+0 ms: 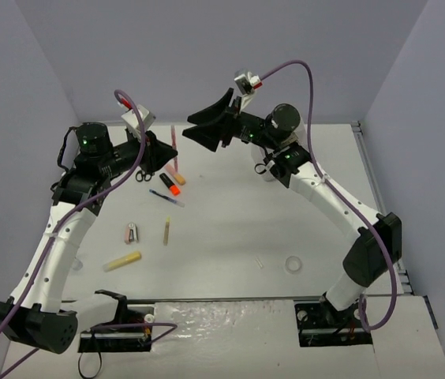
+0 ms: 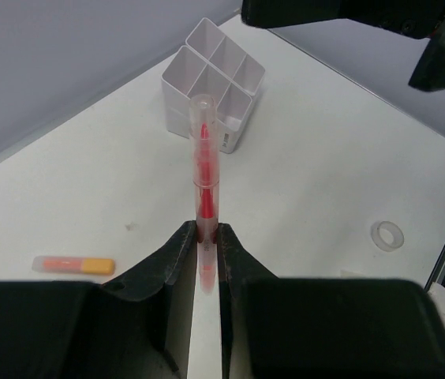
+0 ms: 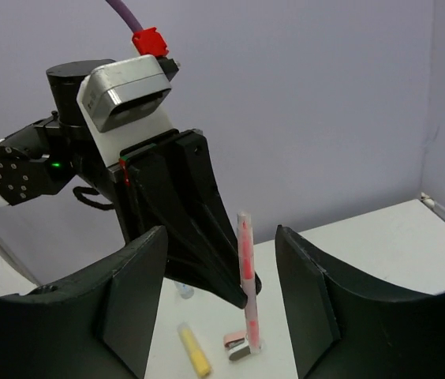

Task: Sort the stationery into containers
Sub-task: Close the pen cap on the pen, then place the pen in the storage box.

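My left gripper [image 2: 205, 231] is shut on a thin pink pen [image 2: 203, 154] and holds it upright above the table; from above the pen [image 1: 173, 139] sticks out past the gripper [image 1: 170, 158]. Beyond the pen stands the white organiser box [image 2: 211, 79] with square compartments. My right gripper [image 1: 193, 128] hovers open just right of the pen. In the right wrist view its fingers [image 3: 140, 304] stand wide apart with nothing between them, facing the left gripper [image 3: 234, 284] and the pen [image 3: 245, 264]. The box is hidden in the top view.
Below the left gripper lie black scissors [image 1: 140, 175], an orange-black highlighter [image 1: 170, 184], a peach highlighter [image 1: 179, 178] and a blue pen [image 1: 166, 198]. Nearer the arms lie a yellow highlighter [image 1: 122, 261] and two small items. A white tape ring [image 1: 293, 264] lies near the right arm.
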You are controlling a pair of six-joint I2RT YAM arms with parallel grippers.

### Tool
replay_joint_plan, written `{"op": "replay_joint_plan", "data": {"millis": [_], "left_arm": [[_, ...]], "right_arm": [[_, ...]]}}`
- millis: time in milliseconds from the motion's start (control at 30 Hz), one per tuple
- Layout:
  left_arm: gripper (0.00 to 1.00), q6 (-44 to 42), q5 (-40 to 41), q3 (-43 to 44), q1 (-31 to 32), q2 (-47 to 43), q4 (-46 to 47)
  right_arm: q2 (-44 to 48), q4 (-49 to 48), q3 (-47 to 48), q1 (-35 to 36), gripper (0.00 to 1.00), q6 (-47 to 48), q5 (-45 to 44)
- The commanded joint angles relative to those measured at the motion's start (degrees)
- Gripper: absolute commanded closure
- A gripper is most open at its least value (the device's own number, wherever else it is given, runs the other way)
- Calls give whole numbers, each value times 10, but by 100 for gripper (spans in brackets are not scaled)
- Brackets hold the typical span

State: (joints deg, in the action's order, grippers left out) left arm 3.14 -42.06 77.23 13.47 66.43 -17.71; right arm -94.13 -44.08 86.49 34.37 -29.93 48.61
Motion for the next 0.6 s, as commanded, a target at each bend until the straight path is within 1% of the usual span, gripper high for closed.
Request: {"op": "replay_joint_plan", "data": {"millis": [0, 233, 333, 367, 467, 533, 567], "left_arm": [[100, -4, -12, 34, -1, -10, 40], [100, 0, -11, 28, -1, -13, 46], [100, 1, -11, 25, -1, -13, 48], [100, 4, -11, 24, -1, -13, 51], [100, 6, -13, 26, -1, -14, 53], [100, 6, -11, 26, -1, -15, 51], [100, 5, -10, 26, -1, -15, 49]], "right_arm": [[-30, -69, 35, 19, 48, -26, 21], [-40, -39, 28, 28, 48, -3, 0], [-49, -40, 30, 36, 55, -5, 1], [-53, -41, 31, 41, 61, -6, -2], [-64, -48, 32, 45, 74, -14, -5], [-69, -50, 33, 46, 81, -19, -4], [-71, -50, 34, 46, 83, -19, -4]]}}
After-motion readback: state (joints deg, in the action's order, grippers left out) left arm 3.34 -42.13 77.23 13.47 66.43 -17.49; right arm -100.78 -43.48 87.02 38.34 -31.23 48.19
